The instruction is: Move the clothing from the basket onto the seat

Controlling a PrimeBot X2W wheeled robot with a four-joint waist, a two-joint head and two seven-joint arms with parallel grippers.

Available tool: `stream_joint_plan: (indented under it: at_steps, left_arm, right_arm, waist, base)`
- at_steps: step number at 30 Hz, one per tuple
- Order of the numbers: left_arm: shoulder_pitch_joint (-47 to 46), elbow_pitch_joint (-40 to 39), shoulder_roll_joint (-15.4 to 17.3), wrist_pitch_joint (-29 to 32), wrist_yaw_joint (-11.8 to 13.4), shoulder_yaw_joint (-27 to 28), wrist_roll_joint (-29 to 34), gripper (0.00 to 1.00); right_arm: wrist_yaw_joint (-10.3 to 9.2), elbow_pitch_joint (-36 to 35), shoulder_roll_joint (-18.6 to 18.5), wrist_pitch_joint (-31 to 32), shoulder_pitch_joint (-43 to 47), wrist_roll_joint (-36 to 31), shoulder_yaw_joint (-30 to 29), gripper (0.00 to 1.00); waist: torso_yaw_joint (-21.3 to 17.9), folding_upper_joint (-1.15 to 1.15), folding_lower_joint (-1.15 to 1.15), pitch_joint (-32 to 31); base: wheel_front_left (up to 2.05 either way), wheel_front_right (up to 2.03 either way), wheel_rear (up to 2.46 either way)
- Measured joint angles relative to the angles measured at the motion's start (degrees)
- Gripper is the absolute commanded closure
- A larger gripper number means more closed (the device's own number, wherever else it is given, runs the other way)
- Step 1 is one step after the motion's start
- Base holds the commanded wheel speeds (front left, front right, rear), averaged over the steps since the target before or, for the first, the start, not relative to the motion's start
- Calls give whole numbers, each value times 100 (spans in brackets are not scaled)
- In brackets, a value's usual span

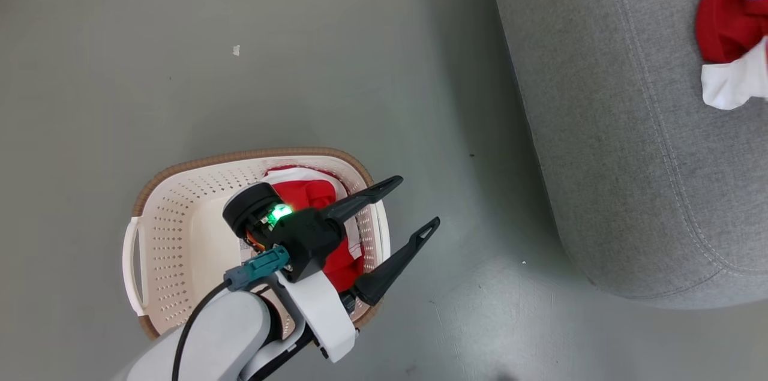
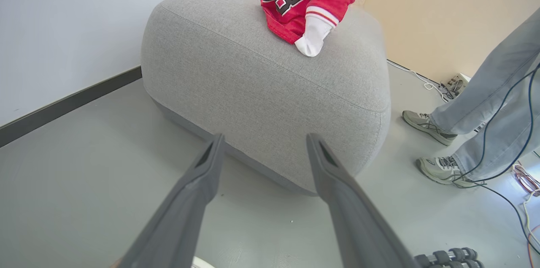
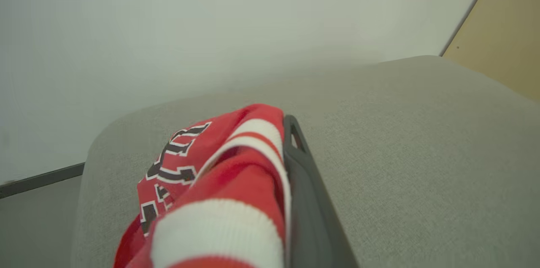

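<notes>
Left claw (image 1: 417, 202): wide open, hanging above the cream perforated plastic basket (image 1: 174, 219)
Right claw (image 3: 290, 141): clamped on a red-and-white soft jersey (image 3: 219, 162), which is resting on the big grey woven seat (image 1: 630, 129), toward its far edge
Basket: more red fabric (image 1: 309, 195) inside, by its right wall

Grey floor (image 1: 300, 39) carries the basket (image 1: 180, 219) and the seat (image 1: 630, 129).
</notes>
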Motion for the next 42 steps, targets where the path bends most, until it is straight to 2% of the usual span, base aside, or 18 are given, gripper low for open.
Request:
stream_joint_plan:
  at_steps: [12, 13, 15, 17, 18, 19, 27, 42]
  left_arm:
    - [-6, 162, 36, -109, -1, -9, -3, 0]
    - [-6, 171, 38, -111, -1, -11, -4, 0]
    - [-6, 191, 36, -152, -1, -21, -11, 0]
    - [-6, 201, 25, -175, -1, -29, -13, 0]
    - [-6, 213, 23, -179, -1, -32, -13, 0]
    - [-6, 235, 21, -201, -1, -34, -20, 0]
    - [-6, 397, 16, -339, -1, -41, -82, 0]
    - [29, 694, -1, -564, -2, -78, -223, 0]
  right_arm:
    - [1, 656, 347, 872, 74, 179, 226, 100]
    - [1, 703, 396, 992, 95, 204, 249, 92]
    - [1, 862, 408, 1194, 105, 330, 294, 62]
    - [1, 933, 319, 1344, 94, 476, 371, 43]
    - [0, 943, 258, 1401, 88, 530, 411, 8]
    - [0, 942, 220, 1425, 86, 550, 444, 0]
    - [0, 811, 259, 1538, 102, 610, 722, 0]
    - [0, 612, 292, 2241, 598, 1016, 1194, 0]
  waist:
    - [-32, 0, 0, -68]
    - [-38, 0, 0, -86]
    - [-47, 0, 0, -125]
    - [-53, 0, 0, -163]
    - [-55, 0, 0, -181]
    - [-57, 0, 0, -201]
    - [-104, 0, 0, -417]
    - [-287, 0, 0, -988]
  base:
    - [0, 0, 0]
    - [0, 0, 0]
    - [0, 0, 0]
    - [0, 0, 0]
    - [0, 0, 0]
    - [0, 0, 0]
    - [0, 0, 0]
    - [0, 0, 0]
